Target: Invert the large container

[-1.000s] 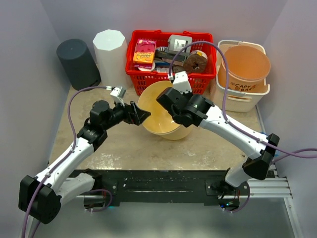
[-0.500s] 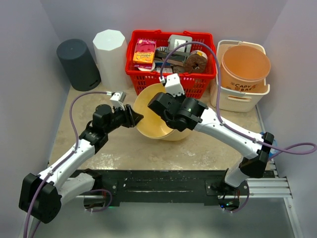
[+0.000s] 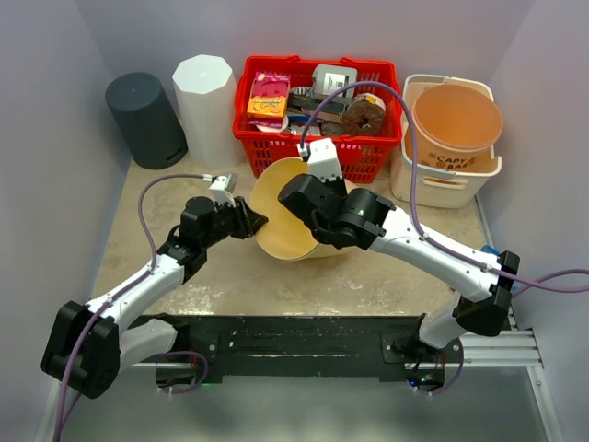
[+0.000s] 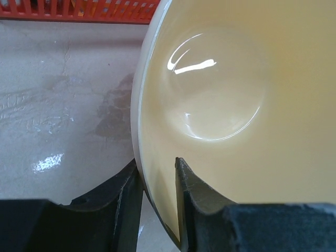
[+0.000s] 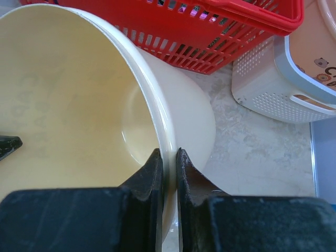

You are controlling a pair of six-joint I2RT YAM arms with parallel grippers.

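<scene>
A large, glossy, cream-yellow bowl (image 3: 281,226), round with a thin, pale rim, is tipped on its side in the middle of a mottled, stone-look table (image 3: 230,276), just in front of a red plastic lattice basket (image 3: 368,152), its hollow facing left. The right claw (image 5: 168,163) is clenched on the rim at the bowl's upper right edge, one black finger inside and one outside. The left claw (image 4: 156,164) straddles the left rim the same way, though I cannot tell whether it grips tight.
</scene>
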